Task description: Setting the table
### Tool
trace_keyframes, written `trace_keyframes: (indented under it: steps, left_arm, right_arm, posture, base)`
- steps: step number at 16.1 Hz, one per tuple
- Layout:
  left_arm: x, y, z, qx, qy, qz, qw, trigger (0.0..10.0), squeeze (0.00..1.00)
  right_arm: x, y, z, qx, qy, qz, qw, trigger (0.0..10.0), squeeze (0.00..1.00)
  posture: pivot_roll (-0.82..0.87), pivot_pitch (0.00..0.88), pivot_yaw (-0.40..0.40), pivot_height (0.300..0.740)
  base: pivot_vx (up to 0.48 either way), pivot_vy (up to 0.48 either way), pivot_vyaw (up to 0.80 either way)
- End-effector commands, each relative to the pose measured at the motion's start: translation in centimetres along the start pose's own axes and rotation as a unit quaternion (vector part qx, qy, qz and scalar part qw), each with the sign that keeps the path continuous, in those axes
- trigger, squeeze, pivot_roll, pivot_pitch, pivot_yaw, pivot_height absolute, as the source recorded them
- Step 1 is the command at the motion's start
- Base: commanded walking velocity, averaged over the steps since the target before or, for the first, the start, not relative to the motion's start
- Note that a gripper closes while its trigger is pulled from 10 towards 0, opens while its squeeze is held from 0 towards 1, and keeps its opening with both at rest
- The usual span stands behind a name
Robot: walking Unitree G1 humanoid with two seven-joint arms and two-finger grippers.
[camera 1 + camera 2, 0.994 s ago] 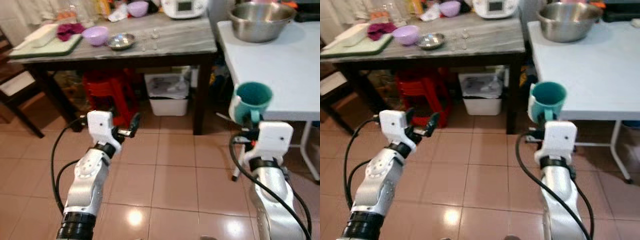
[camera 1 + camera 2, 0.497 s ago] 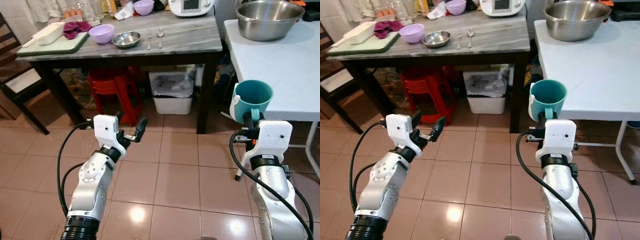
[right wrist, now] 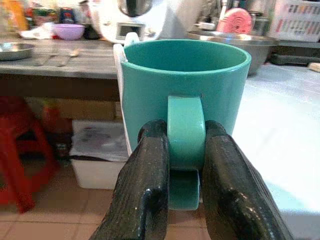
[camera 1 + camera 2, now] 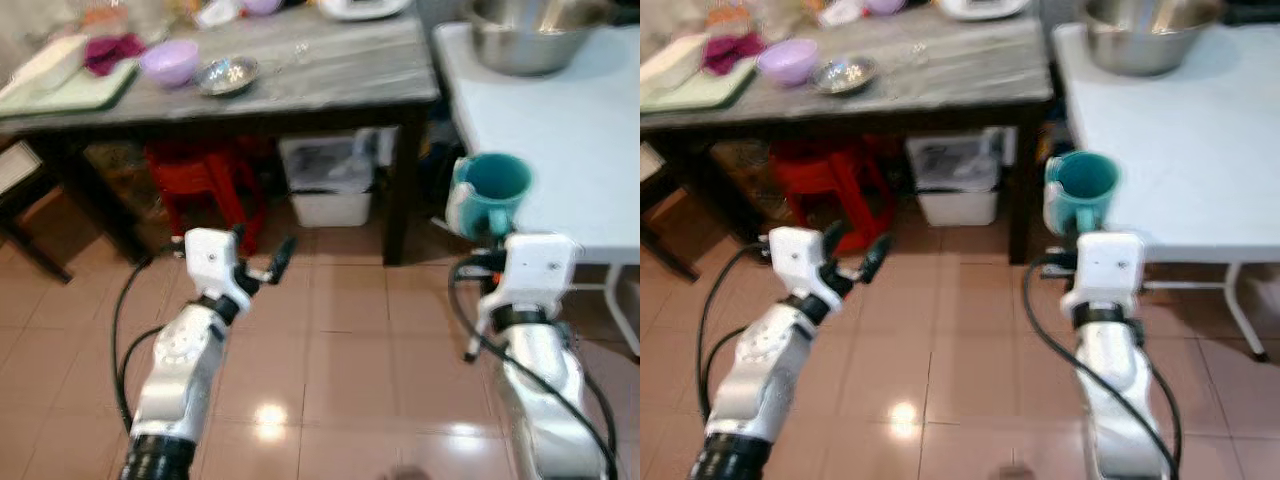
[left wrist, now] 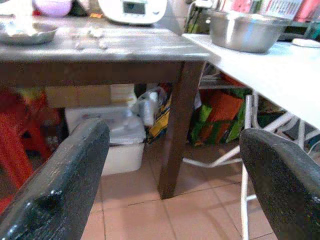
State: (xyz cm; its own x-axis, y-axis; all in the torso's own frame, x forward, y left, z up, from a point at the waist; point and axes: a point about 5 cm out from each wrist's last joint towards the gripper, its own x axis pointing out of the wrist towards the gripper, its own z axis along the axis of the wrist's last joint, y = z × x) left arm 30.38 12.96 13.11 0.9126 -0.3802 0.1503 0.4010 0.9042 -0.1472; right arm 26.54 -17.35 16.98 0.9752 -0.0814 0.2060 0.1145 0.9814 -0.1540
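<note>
A teal mug (image 4: 490,190) is held upright by its handle, my right gripper (image 3: 185,134) shut on it, just off the near edge of the white table (image 4: 560,130). In the right wrist view both black fingers (image 3: 150,165) pinch the handle below the mug's (image 3: 185,75) rim. My left gripper (image 4: 262,254) hangs open over the tiled floor in front of the dark grey-topped table (image 4: 300,75), with nothing between its fingers (image 5: 55,190).
A large steel bowl (image 4: 530,40) sits at the back of the white table. The grey table carries a purple bowl (image 4: 168,62), a small steel dish (image 4: 227,75), cutlery and a green board (image 4: 60,85). Under it stand a red stool (image 4: 205,170) and a white bin (image 4: 335,180).
The whole picture has shifted and blurred, so the camera has moved. Both arms have moved too, and the mug stays in the right gripper.
</note>
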Motion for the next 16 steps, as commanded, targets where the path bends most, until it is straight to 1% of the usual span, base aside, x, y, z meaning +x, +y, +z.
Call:
trace_keyframes:
  steps: [1,6,10,16]
  left_arm:
    - [0.15,-0.36,0.15,-0.004,-0.004,-0.01,1.0,10.0,0.0]
    - [0.3,-0.55,0.16,-0.009,-0.005,-0.014,1.0,10.0,0.0]
    - [0.38,-0.58,0.12,-0.01,-0.002,-0.016,1.0,10.0,0.0]
    - [0.56,-0.65,0.11,-0.011,-0.002,-0.018,1.0,10.0,0.0]
  right_arm:
    - [0.04,-0.43,0.4,-0.006,-0.011,-0.005,1.0,10.0,0.0]
    - [0.18,-0.36,0.48,-0.012,-0.015,-0.005,1.0,10.0,0.0]
    - [0.27,-0.24,0.4,-0.01,-0.015,-0.005,1.0,10.0,0.0]
    - [0.42,-0.15,0.33,-0.007,-0.015,-0.005,1.0,10.0,0.0]
  posture:
    - [-0.21,0.117,0.114,0.74]
    - [-0.21,0.113,0.119,0.74]
    - [-0.21,0.112,0.121,0.74]
    - [-0.21,0.106,0.123,0.74]
  base:
    - [0.469,0.0,0.0]
    - [0.467,0.0,0.0]
    - [0.338,0.335,0.0]
    - [0.259,0.404,0.0]
